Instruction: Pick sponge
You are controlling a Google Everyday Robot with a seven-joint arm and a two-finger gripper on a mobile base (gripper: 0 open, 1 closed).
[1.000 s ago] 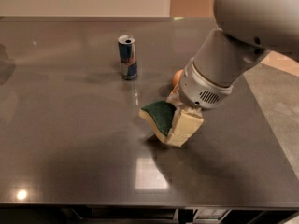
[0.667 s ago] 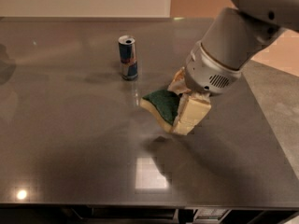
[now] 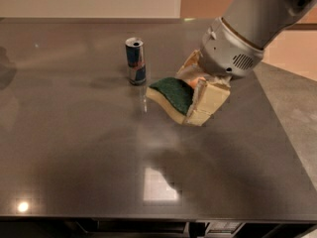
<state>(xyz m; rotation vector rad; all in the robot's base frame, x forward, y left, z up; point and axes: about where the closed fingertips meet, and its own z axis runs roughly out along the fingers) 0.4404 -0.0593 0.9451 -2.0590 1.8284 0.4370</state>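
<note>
The sponge (image 3: 171, 95) is seen as a wavy-edged rectangle, with a dark green scouring face over pale yellow foam. One end is clamped in the tool (image 3: 198, 90), which is placed right of centre in the view. The free end is projected out from the tool toward the left of the view. The sponge is held tilted, green face upward, and is raised clear of the surface (image 3: 74, 148).
</note>
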